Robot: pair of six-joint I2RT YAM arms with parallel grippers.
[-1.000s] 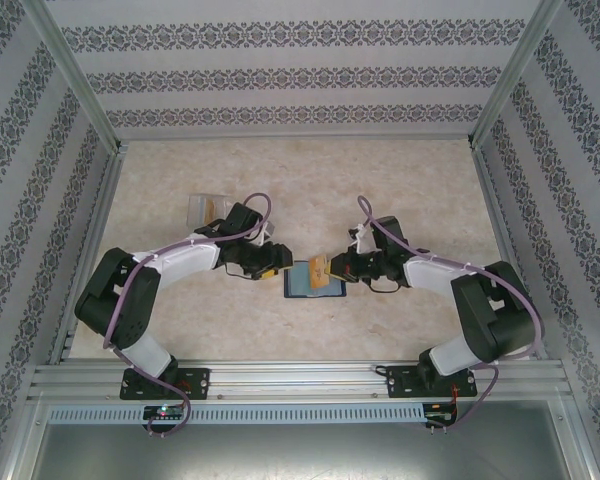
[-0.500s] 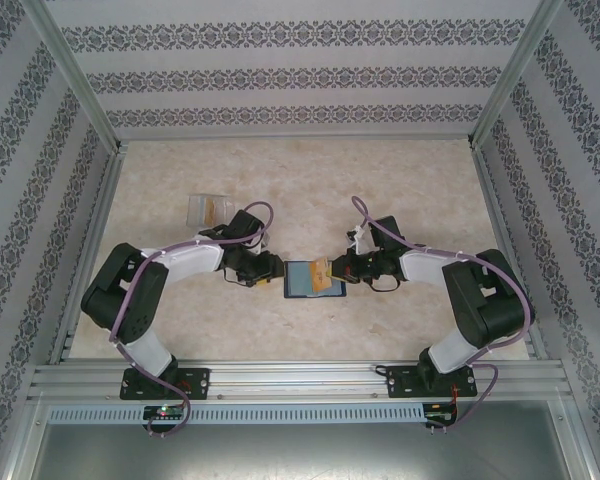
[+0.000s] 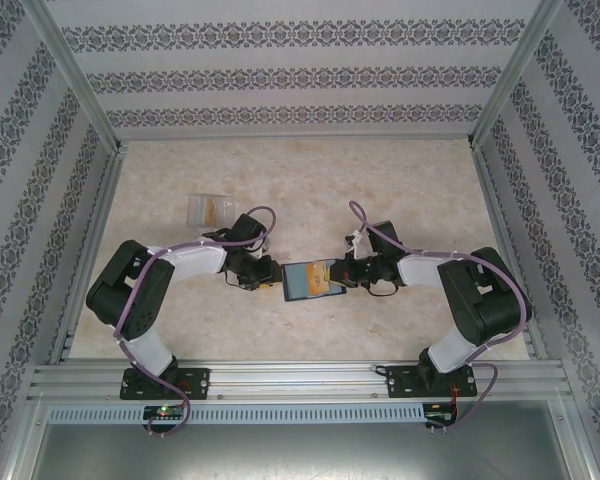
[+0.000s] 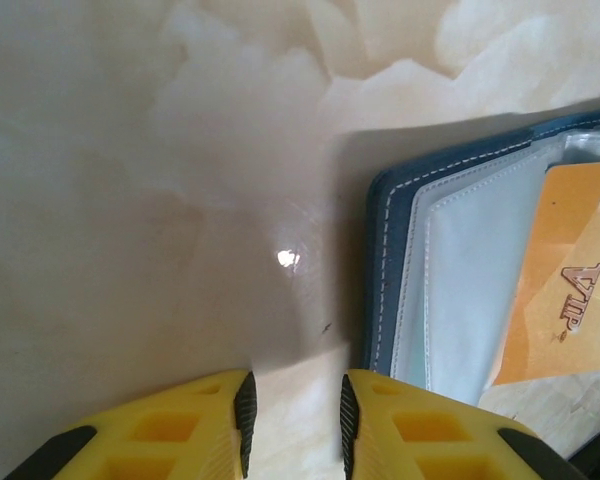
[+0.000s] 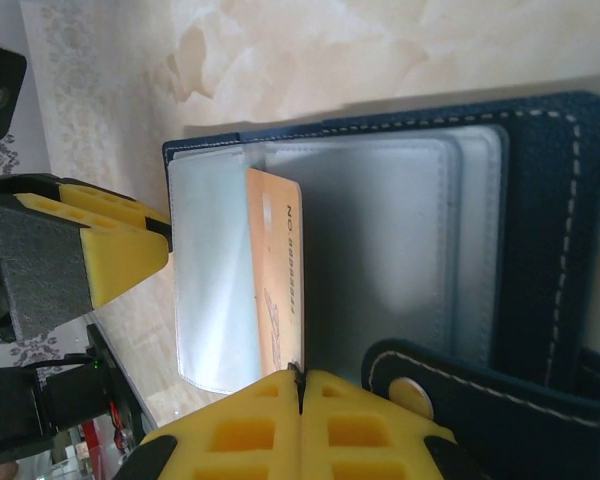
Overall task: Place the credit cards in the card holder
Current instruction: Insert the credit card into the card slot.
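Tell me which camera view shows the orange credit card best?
The right wrist view: the credit card is close, partly inside a clear sleeve of the card holder, with its printed digits visible. The left wrist view shows its lettered face, cut by the frame edge. The top external view shows a small orange patch.

We log a beige marbled worktop (image 3: 410,180). A small clear plastic box (image 3: 208,209) lies on its left part, toward the far side. Striped patterned walls (image 3: 300,75) stand left, right and far. An aluminium rail (image 3: 300,380) runs along the near edge.
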